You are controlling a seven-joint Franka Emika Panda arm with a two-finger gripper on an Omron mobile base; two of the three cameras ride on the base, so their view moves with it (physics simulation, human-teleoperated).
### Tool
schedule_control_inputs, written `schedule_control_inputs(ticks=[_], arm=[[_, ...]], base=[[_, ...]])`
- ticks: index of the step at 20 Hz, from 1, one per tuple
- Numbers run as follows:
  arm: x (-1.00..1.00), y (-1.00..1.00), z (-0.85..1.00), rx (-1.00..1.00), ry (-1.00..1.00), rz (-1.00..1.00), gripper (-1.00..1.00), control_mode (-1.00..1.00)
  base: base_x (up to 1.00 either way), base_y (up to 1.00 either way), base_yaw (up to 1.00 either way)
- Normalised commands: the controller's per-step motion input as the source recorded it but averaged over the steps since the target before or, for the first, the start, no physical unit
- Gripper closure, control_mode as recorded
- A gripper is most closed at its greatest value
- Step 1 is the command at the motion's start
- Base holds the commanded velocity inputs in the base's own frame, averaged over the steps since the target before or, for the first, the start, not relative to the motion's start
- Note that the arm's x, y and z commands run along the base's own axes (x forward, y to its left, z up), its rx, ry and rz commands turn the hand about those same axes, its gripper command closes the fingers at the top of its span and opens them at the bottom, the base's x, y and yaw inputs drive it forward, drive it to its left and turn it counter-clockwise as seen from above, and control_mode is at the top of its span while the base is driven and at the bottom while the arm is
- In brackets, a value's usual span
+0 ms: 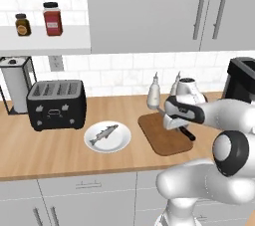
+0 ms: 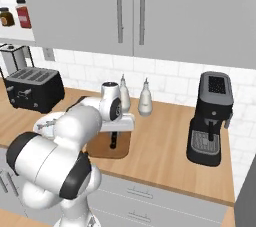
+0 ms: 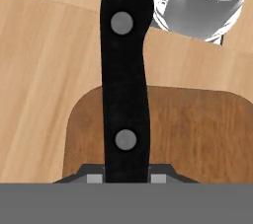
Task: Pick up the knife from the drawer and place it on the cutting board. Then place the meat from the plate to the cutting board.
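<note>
My gripper [image 3: 127, 177] is shut on the knife [image 3: 126, 80], whose black riveted handle sticks out between the fingers. In the left base view the gripper [image 1: 180, 126] hangs just over the dark brown cutting board [image 1: 163, 139], and the knife handle [image 1: 188, 133] points toward the counter's front edge. The board [image 3: 197, 134] lies right under the handle. Left of the board, the white plate [image 1: 119, 143] carries the meat [image 1: 103, 134], a small silvery fish. From the right base view the knife handle [image 2: 114, 141] shows over the board [image 2: 102, 150]; my arm hides part of the plate.
A black toaster [image 1: 56, 104] stands left of the plate, and two bottles [image 1: 153, 93] stand behind the board. A black coffee machine [image 2: 212, 121] sits at the right. Closed grey drawer fronts [image 1: 84, 185] run under the counter edge.
</note>
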Motion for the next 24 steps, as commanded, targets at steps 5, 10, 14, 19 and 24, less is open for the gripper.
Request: schedule_control_inputs(ticks=[5,10,14,19,24], arm=[[0.17,0.00,-0.36,0.00,0.00,0.00,1.00,-1.00],[0.04,-0.01,-0.37,0.00,0.00,0.00,1.00,-1.00],[0.00,-0.12,-0.29,0.00,0.00,0.00,1.00,-1.00],[0.05,-0.15,-0.18,0.00,0.00,0.00,1.00,-1.00],[0.13,-0.04,-0.02,0.00,-0.06,-0.01,1.00,-1.00]], base=[[0.00,0.00,0.00],[0.00,0.00,0.00],[0.00,0.00,0.00],[0.00,0.00,0.00],[0.00,0.00,0.00]])
